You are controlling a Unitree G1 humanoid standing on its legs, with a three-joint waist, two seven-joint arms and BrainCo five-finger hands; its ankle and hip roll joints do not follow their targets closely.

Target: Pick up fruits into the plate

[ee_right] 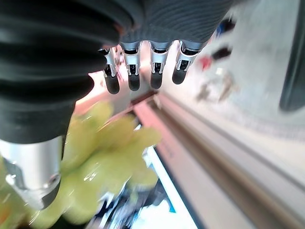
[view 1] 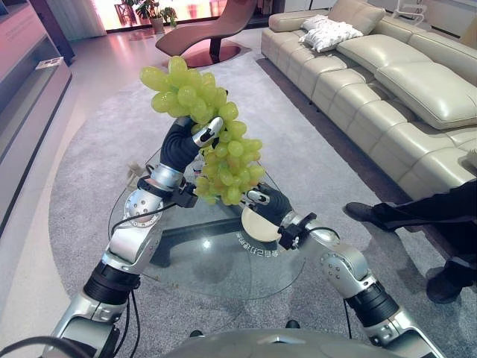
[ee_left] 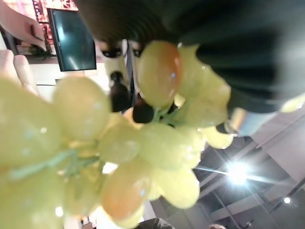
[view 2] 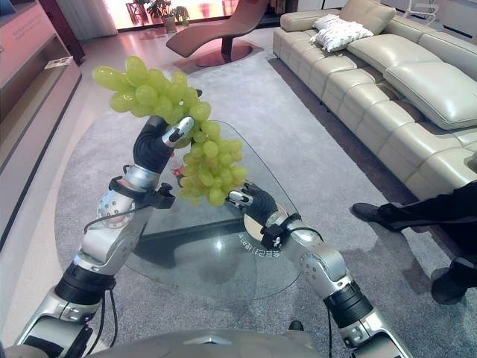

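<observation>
My left hand is shut on a large bunch of green grapes, held high above the round glass table. The bunch hangs down from the hand, and its grapes sit very close in the left wrist view. Below the bunch's lower end a white plate lies on the glass. My right hand is held high above the plate, just beside the lowest grapes. Its fingers are relaxed and hold nothing, with the grapes beyond them.
A cream leather sofa runs along the right. A person's dark legs and shoes are at the right, close to the table. A brown lounge chair stands at the back, a low cabinet on the left.
</observation>
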